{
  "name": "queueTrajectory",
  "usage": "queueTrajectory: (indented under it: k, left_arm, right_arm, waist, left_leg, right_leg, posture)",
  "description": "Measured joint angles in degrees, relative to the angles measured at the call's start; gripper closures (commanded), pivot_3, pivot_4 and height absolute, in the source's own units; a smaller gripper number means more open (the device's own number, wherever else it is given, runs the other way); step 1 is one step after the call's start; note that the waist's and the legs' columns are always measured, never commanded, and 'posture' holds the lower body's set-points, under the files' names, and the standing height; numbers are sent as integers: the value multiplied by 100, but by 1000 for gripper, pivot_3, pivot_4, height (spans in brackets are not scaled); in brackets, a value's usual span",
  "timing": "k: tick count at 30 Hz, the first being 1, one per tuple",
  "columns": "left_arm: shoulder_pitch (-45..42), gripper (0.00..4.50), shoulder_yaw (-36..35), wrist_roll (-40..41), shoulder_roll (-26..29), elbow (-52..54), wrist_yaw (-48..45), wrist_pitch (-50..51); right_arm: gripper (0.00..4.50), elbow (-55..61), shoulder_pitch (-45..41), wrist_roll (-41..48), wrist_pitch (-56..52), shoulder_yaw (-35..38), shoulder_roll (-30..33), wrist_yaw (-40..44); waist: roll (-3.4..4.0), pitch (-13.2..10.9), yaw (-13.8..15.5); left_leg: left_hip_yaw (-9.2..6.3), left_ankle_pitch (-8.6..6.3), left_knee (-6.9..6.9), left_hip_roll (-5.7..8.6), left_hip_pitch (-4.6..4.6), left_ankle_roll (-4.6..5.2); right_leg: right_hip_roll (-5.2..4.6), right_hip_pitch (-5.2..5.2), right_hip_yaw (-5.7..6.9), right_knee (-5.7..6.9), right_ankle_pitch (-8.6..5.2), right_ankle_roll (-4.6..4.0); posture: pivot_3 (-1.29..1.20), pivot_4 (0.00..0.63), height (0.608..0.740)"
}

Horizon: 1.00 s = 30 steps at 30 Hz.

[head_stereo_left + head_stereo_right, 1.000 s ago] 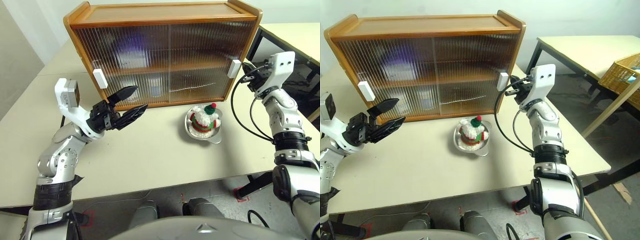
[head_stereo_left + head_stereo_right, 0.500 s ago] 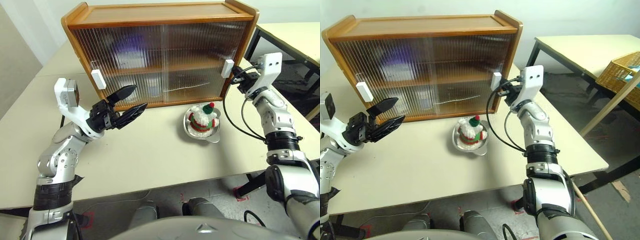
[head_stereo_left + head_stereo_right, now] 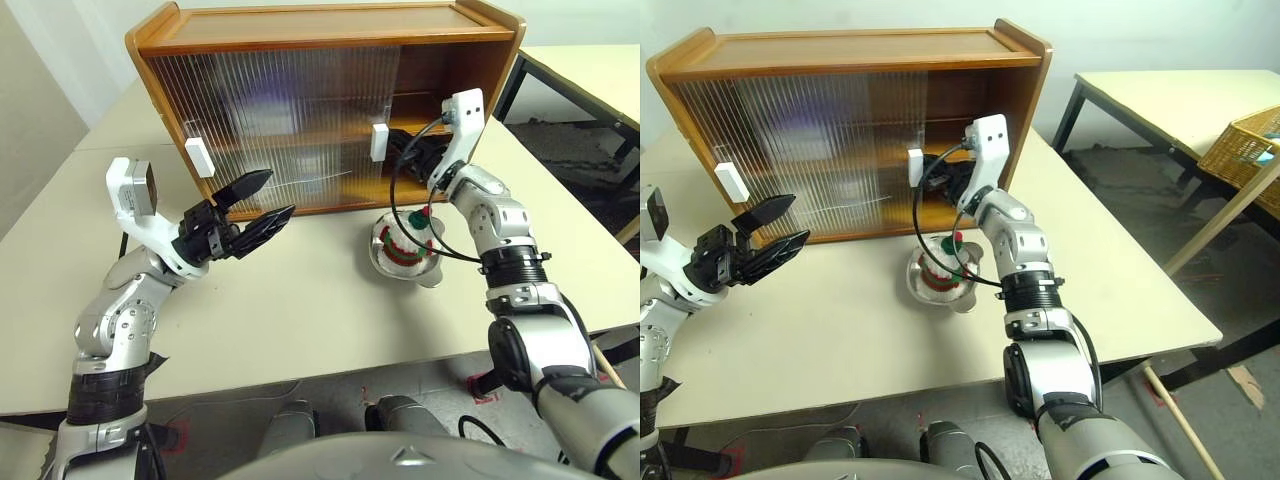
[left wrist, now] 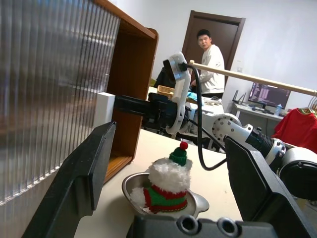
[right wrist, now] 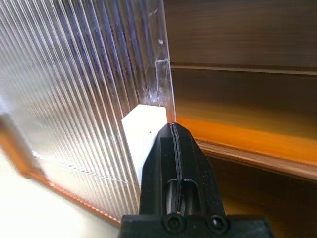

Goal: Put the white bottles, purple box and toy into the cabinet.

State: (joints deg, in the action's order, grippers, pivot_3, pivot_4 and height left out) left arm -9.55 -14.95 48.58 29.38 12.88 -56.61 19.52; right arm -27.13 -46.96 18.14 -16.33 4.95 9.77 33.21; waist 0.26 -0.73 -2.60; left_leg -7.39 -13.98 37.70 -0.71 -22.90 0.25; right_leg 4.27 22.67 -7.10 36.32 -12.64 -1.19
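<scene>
- The cabinet [image 3: 320, 100], brown wood with 2 shelves and ribbed translucent doors, stands at the back of the desk [image 3: 300, 300]; its right side is open.
- The right gripper [image 3: 395, 148], jaws pressed together, sits against the white handle [image 3: 380, 141] of the right door.
- The toy [image 4: 166, 186], white plush with a red-and-green scarf and hat, sits in a steel bowl [image 3: 405, 262] just before the cabinet.
- The left gripper [image 3: 260, 203] hovers with jaws wide, empty.
</scene>
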Motion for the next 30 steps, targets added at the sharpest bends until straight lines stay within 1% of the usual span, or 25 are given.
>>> queueTrajectory:
  k: [7, 12, 17, 19, 21, 22, 24, 30]
  left_arm:
    - [18, 0, 0, 0, -68, 70, 84, -2]
    - [89, 0, 0, -1, -68, 86, 101, -7]
    - [89, 0, 0, -1, -68, 98, 106, -14]
    - [76, 0, 9, -2, -72, 96, 93, -15]
    - [70, 0, 9, -3, -74, 87, 74, -16]
    - [64, 0, 11, -3, -77, 81, 64, -16]
    - [20, 0, 38, -5, -100, 51, 20, -16]
    - [-102, 0, 88, -28, -115, -68, -112, -15]
  right_arm:
    - [4464, -10, -151, 7, -234, -161, -286, 115]
    - [4464, -27, -169, 6, -261, -172, -360, 179]
    - [4464, 4, -164, 6, -261, -163, -314, 213]
    - [4464, 163, -108, -6, -205, -154, -106, 265]
    - [4123, 442, 69, -8, -84, -84, 167, 291]
    - [3855, 558, 161, -7, -39, -58, 235, 291]
    - [3176, 860, 443, 25, 18, 42, 342, 302]
    - [899, 1874, 1412, 521, -297, 294, 821, 599]
  waist:
    - [0, 0, 23]
    - [0, 0, 36]
    - [0, 0, 39]
    - [0, 0, 52]
    - [-1, 1, 101]
    - [-1, 1, 104]
    - [-2, 1, 96]
    - [-2, 1, 67]
  left_leg:
    - [0, -1, -3, -1, -5, -1]
    - [0, -1, -3, -1, -5, -1]
    - [0, 0, -3, -2, -5, -1]
    - [0, 0, 0, -2, -5, -1]
    - [0, 0, 6, -1, -6, -2]
    - [0, 0, 7, -1, -6, -2]
    - [2, -1, 11, 0, -6, -2]
    - [3, 0, 12, 0, 7, 0]
  right_leg:
    - [1, 10, 1, 6, -2, -5]
    - [2, 12, 1, 10, -4, -9]
    - [5, 16, 1, 17, -5, -12]
    - [5, 14, 2, 18, -7, -15]
    - [1, 9, 5, 18, -11, -20]
    - [0, 8, 5, 18, -11, -20]
    - [0, 6, 3, 18, -10, -18]
    - [2, -9, 3, 18, -8, -3]
  posture:
    - [7, 12, 740]
    - [12, 8, 740]
    - [-13, 12, 740]
    - [-27, 14, 740]
    - [-42, 15, 740]
    - [-46, 16, 740]
    - [-58, 17, 740]
    - [-86, 22, 740]
